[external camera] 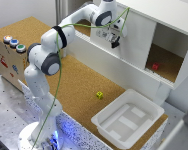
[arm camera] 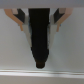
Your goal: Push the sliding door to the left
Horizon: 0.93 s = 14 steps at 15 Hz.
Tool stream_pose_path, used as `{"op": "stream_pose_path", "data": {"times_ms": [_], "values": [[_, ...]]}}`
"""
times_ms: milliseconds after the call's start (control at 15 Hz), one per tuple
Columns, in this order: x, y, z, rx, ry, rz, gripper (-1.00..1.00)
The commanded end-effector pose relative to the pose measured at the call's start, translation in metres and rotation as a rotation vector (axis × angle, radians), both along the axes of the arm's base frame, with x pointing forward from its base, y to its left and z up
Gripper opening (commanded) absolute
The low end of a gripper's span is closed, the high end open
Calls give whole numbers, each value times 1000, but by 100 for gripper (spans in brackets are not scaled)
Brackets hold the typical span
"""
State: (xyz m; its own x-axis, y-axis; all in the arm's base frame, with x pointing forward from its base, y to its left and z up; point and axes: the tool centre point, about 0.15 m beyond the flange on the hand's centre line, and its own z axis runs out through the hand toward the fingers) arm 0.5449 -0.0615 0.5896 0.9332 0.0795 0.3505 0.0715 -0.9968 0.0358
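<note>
The largest thing was the cork-topped brown table surface (external camera: pixel 79 82), running from the exterior view's upper left down to its lower right. On its far side stood the long white box-shaped cabinet (external camera: pixel 166 12), which serves here as the landmark.

The white jointed robot arm (external camera: pixel 46 60) rose from a round base in front of the cabinet, at the exterior view's lower left, and reached up and over to the cabinet's front face. A green cable ran along the arm.

The sliding door (external camera: pixel 136 42), a tall flat plain white panel, covered the middle part of the cabinet's front. To the exterior view's right of the door the cabinet stood open, showing a cork-lined compartment with a small red block (external camera: pixel 155 66) inside.

In front of the cabinet, toward the exterior view's lower right, lay a shallow white plastic tray (external camera: pixel 111 125) on the table.

Well apart from the cabinet, at the exterior view's left edge, stood a wooden box (external camera: pixel 6 62) carrying three round coloured buttons on top.

The dark gripper (external camera: pixel 114 41) hung against the door's front face near its left edge. In the wrist view the gripper (arm camera: pixel 41 64) appeared as one dark mass against a pale surface, its fingers seemingly pressed together with nothing between them.

A small yellow-green cube (external camera: pixel 99 95) sat on the table in front of the cabinet, between the arm and the tray.
</note>
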Motion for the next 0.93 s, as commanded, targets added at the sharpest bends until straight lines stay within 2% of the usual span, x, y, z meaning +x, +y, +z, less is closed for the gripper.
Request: {"op": "stream_pose_path", "data": {"times_ms": [0, 867], "values": [[18, 42, -6, -19, 85, -3, -100], [15, 144, -6, -21, 86, 60, -100]]}}
